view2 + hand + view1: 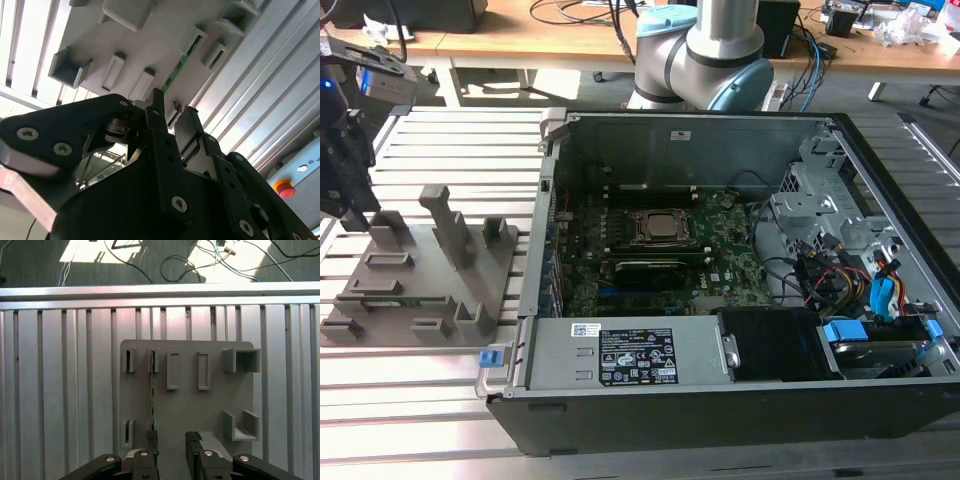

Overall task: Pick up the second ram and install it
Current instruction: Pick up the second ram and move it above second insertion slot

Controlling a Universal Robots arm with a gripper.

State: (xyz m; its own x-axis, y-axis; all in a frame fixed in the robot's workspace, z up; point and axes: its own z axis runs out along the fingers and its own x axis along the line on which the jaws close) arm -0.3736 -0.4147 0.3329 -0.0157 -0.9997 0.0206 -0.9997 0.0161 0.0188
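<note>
The second ram point(152, 390) is a thin green stick standing on edge in the slots of the grey holder tray point(200, 410). It also shows as a green strip point(178, 69) in the second wrist view and low in the tray point(398, 298) in the exterior view. My gripper point(172, 441) hovers above the tray, open, with nothing between its fingers. One black finger point(152, 439) lines up with the stick's end. In the exterior view the gripper point(355, 212) hangs over the tray point(430, 320) at the view's left.
An open computer case point(620, 355) sits at the exterior view's right, with the green motherboard point(730, 262) and CPU socket point(658, 228) inside. The tray has raised blocks point(448, 225). A slatted metal table point(60, 390) lies underneath, and a red stop button point(285, 189) is nearby.
</note>
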